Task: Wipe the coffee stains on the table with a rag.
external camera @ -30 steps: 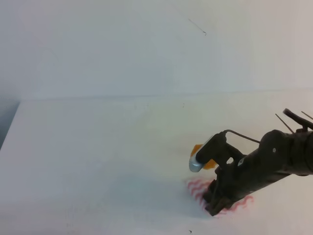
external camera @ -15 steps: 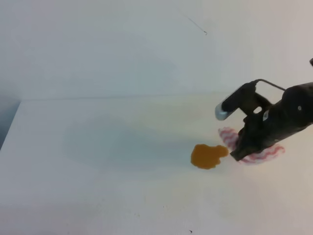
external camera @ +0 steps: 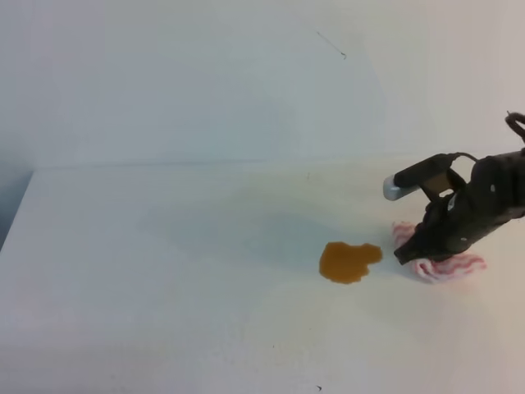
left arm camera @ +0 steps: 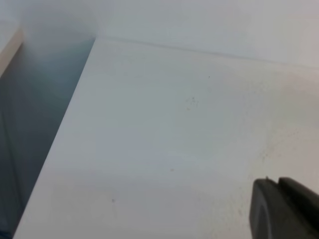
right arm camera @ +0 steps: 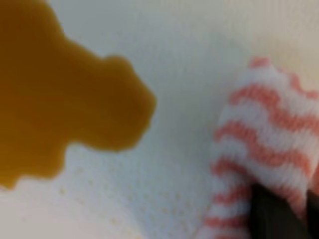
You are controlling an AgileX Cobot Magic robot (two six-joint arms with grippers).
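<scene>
The coffee stains are one amber-brown blotch (external camera: 349, 261) on the white table (external camera: 180, 271), right of centre. Just to its right sits the rag (external camera: 453, 267), white with wavy pink stripes. My right gripper (external camera: 413, 255) is shut on the rag's left part, tilted down from the right. In the right wrist view the blotch (right arm camera: 60, 99) fills the left, the rag (right arm camera: 269, 129) lies at the right, and a dark fingertip (right arm camera: 274, 216) pinches its lower edge. A narrow strip of bare table separates rag and blotch. Only a dark piece of my left gripper (left arm camera: 281, 209) shows.
The table's left edge (left arm camera: 75, 104) drops off to a dark gap. A pale wall (external camera: 246, 82) rises behind the table's far edge. A few tiny dark specks (external camera: 319, 388) dot the front of the tabletop.
My right gripper has shut on the rag and carried it from the table's front to the right side of the blotch, which now shows in full.
</scene>
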